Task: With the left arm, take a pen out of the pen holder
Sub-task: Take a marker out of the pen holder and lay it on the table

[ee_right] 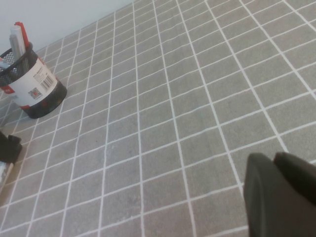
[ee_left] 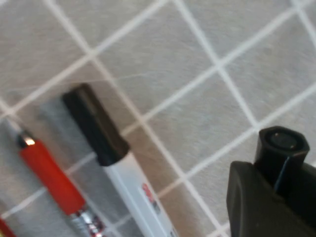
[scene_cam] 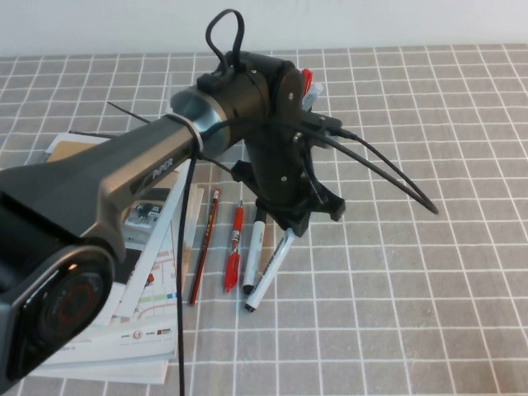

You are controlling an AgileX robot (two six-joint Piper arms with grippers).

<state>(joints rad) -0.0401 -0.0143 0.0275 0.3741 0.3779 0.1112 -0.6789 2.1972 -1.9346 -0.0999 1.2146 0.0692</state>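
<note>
My left gripper (scene_cam: 289,224) points down over the middle of the table, shut on the upper end of a white marker (scene_cam: 269,276) that slants down to the tiled cloth. In the left wrist view the marker's black hexagonal cap (ee_left: 283,142) sticks out past the dark finger (ee_left: 256,197). The pen holder (ee_right: 32,85), black mesh with a white label, holds a red pen (ee_right: 19,30). In the high view the arm hides it except for a red tip (scene_cam: 308,81). My right gripper (ee_right: 282,197) hovers over bare tiles, far from the holder, its fingers together.
Beside the held marker lie a black-capped white marker (scene_cam: 254,252), a red pen (scene_cam: 234,247) and a red pencil (scene_cam: 204,247). In the left wrist view that marker's cap (ee_left: 94,123) and the red pen (ee_left: 49,177) show again. Leaflets (scene_cam: 153,280) cover the table's left side.
</note>
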